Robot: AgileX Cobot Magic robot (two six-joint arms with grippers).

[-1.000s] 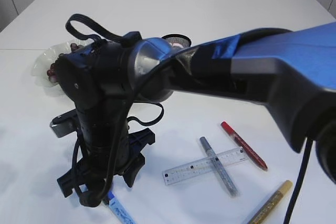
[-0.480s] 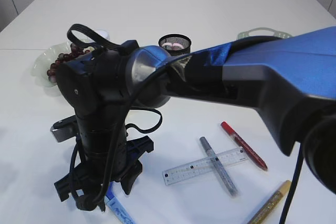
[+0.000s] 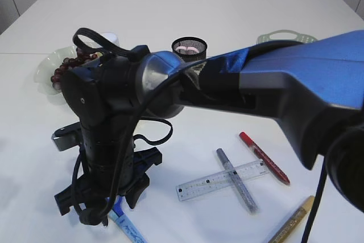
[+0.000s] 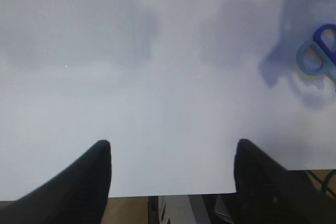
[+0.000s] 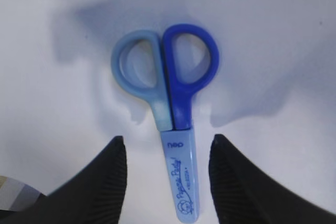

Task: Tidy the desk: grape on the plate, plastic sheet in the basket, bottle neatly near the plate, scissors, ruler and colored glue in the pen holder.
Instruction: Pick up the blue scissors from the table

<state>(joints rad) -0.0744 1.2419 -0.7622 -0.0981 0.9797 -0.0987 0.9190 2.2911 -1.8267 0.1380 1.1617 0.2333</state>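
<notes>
The blue scissors lie in their pale blue sheath on the white table, handles pointing away. My right gripper is open and straddles the sheath without touching it. From outside, the right gripper points down at the front left, and the scissors' sheath tip pokes out below it. My left gripper is open over bare table, with the scissors' handles at that view's right edge. The grape bunch rests on the plate. The ruler lies under a silver colored glue pen. The plastic sheet is not visible; the bottle's white top shows behind the arm.
The black mesh pen holder stands at the back centre. A green basket shows behind the blue right arm, which crosses most of the view. A red glue pen and a gold one lie at the front right.
The right arm has swung left and lowered its gripper over the scissors, uncovering the pen holder and basket behind it. Both grippers keep the same opening.
</notes>
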